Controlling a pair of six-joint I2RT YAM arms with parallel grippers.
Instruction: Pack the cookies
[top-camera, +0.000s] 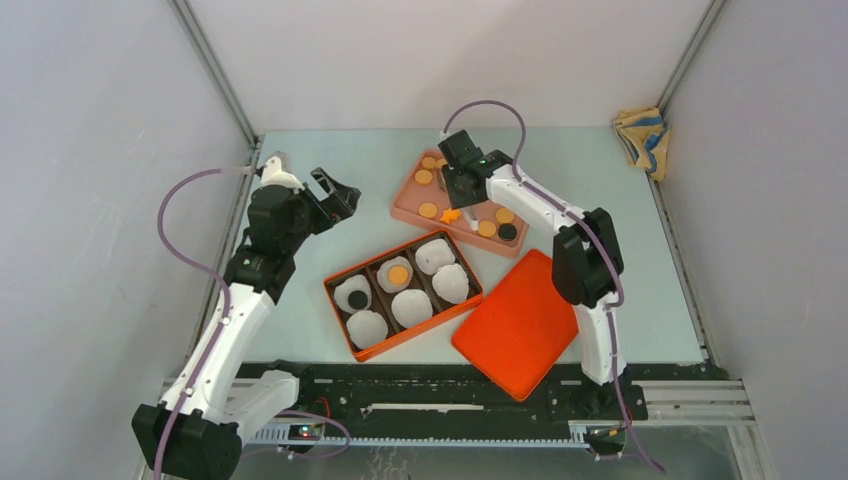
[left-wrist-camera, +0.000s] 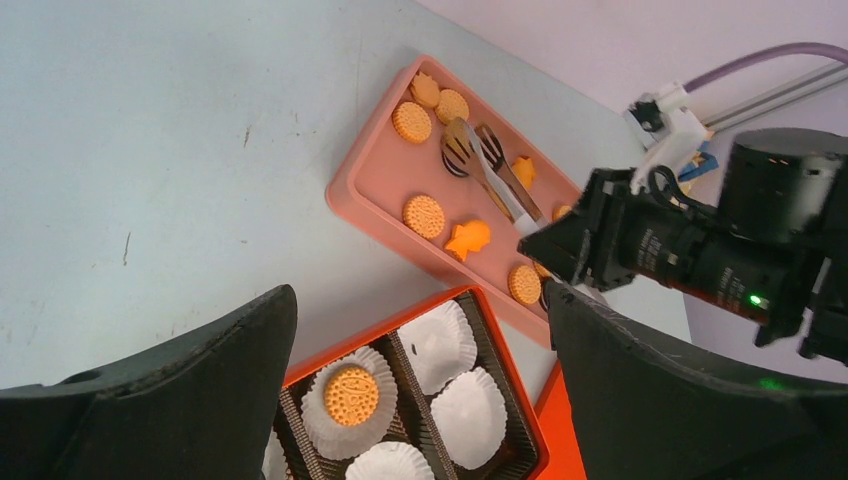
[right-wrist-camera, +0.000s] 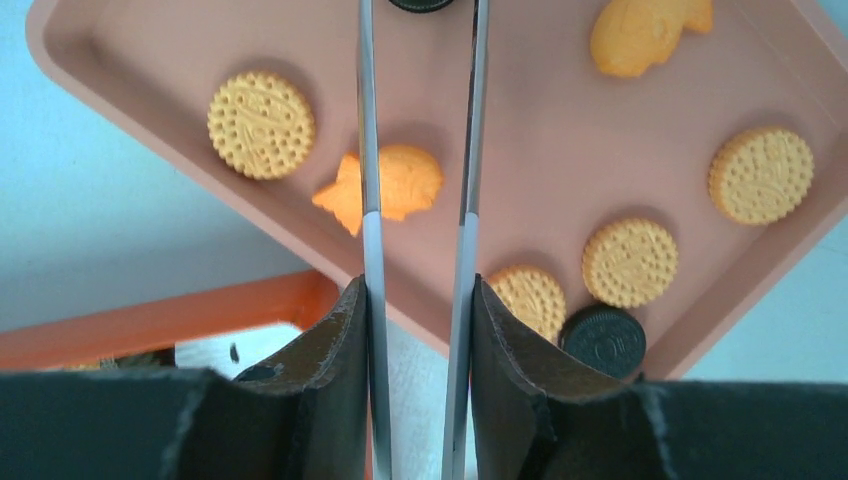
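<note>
Tongs of silver metal (right-wrist-camera: 368, 200) fill my right pincer (right-wrist-camera: 418, 300), tips perhaps on the twelve-o'clock round black cookie (right-wrist-camera: 420, 4); left pincer (left-wrist-camera: 415, 300) gapes.

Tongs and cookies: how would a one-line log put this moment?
right claw: gripping tongs over pink tray | left claw: open, empty | box: orange cookie, black cookie packed

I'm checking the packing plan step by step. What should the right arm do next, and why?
Probably lower the tongs onto one round cookie in the tray and squeeze. The right claw grips the tongs, whose tips look empty above the tray, and four cups in the box hold no cookie yet.
</note>
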